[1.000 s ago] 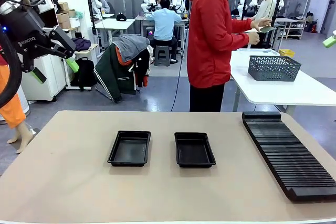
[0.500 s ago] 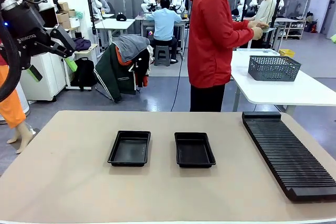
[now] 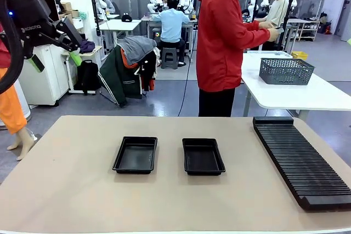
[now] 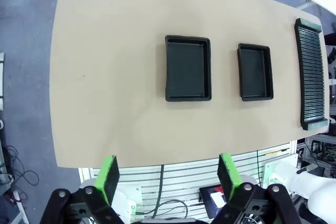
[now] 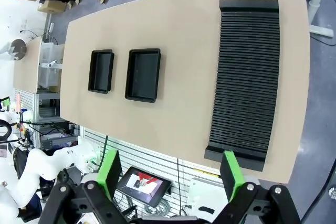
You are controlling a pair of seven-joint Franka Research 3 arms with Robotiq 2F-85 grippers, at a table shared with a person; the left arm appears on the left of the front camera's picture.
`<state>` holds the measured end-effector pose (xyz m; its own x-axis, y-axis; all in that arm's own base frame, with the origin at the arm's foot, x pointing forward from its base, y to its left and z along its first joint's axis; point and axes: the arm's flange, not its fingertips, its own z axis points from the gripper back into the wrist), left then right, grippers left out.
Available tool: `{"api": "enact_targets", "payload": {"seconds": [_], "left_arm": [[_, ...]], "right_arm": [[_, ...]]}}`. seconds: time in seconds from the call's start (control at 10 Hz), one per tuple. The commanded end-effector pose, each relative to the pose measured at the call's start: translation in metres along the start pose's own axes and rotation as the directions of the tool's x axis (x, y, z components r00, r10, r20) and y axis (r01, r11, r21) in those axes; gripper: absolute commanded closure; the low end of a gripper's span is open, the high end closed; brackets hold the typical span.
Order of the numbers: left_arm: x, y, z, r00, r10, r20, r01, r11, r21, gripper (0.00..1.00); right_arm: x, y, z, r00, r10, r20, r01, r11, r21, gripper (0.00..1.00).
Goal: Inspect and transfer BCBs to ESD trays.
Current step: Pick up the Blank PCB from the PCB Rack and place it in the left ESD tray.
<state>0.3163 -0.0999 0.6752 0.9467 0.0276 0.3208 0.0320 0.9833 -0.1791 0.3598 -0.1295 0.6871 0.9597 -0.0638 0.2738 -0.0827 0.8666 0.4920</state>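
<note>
Left gripper (image 3: 55, 58) high beyond the table's (image 3: 77, 190) left edge, jaws spread wide, nothing between them; right gripper (image 5: 170, 174) likewise wide and unloaded, looking down from above. Left ESD tray (image 3: 135, 154) and right ESD tray (image 3: 203, 156) side by side mid-table, apart. Long ribbed rack (image 3: 299, 160) along the right side. Past the far edge, person (image 3: 222, 36) facing a side table (image 3: 307, 94) with mesh basket (image 3: 286, 70), hands (image 3: 270, 24) raised together, contents too small to tell.
</note>
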Motion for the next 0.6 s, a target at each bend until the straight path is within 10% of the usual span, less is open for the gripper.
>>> {"api": "enact_targets", "payload": {"seconds": [0.0,0.5], "left_arm": [[0.0064,0.0001,-0.0021,0.999,-0.039,0.027,0.038,0.999,0.024,0.0],[0.0092,-0.0034,-0.0014,0.994,-0.1,0.044,0.099,0.994,0.037,0.0]], "right_arm": [[0.0031,-0.0011,-0.0004,1.0,-0.012,-0.027,0.012,1.0,-0.025,0.0],[0.0011,-0.0011,-0.0018,1.0,-0.002,-0.004,0.002,1.0,0.0,0.0]]}}
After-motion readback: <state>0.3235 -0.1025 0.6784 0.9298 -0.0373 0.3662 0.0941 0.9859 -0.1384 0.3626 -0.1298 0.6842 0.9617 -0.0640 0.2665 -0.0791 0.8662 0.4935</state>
